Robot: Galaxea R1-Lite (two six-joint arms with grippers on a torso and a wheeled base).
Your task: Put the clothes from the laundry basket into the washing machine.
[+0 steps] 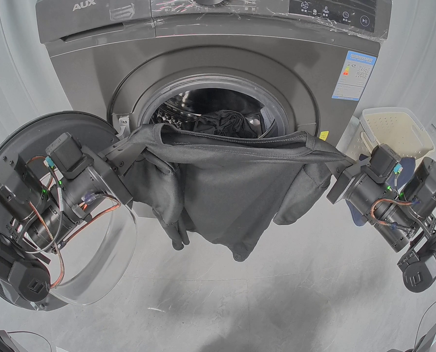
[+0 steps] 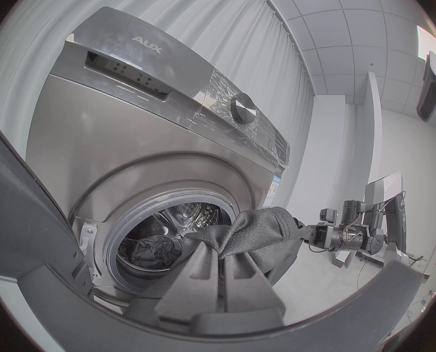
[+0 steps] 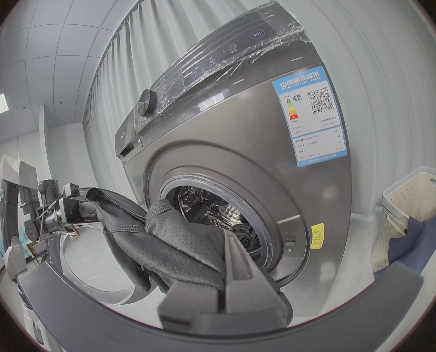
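Grey floor point(image 1: 276, 289); washer point(image 1: 95, 69) holds clothes point(image 1: 225, 122), our left gripper point(image 1: 128, 147) and right gripper point(image 1: 347, 165) pinch a shirt point(image 1: 227, 187), basket point(image 1: 391, 110) at three o'clock holds more.

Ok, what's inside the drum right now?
A crumpled black garment lies in the drum. The dark grey garment stretched across the door opening covers the drum's lower part, so anything lower down cannot be seen.

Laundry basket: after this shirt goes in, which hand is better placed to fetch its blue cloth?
Right, probably. The basket with the blue cloth stands just beyond the right hand; the left hand, also holding the shirt, is by the door.
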